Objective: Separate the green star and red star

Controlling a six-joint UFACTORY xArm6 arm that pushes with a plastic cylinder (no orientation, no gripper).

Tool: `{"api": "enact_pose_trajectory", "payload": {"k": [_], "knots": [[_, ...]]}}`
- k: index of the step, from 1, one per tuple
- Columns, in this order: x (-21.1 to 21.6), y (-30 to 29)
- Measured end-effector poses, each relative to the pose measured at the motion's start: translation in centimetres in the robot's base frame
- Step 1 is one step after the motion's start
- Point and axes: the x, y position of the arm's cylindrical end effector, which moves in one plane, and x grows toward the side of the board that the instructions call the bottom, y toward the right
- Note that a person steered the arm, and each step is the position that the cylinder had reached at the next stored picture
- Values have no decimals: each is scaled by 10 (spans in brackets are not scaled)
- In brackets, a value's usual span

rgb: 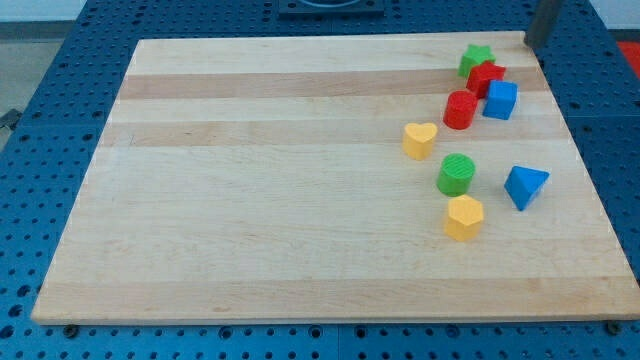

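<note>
My tip stands at the worktop's far edge in the view's top right; it is a bare rod with no pincer, so it grasps nothing. The green star lies near it, down and to the view's left. The red star touches the green star from below. A blue cube sits against the red star, a red cylinder just beside.
</note>
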Motion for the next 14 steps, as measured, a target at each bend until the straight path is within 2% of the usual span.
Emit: {"api": "enact_pose_trajectory", "payload": {"k": [1, 3, 4, 6, 7, 8, 11, 12, 13, 14], "knots": [[2, -9], [24, -95], [30, -105], [19, -25], [22, -36], [29, -81], [94, -226], [88, -240], [98, -281], [147, -328]]}}
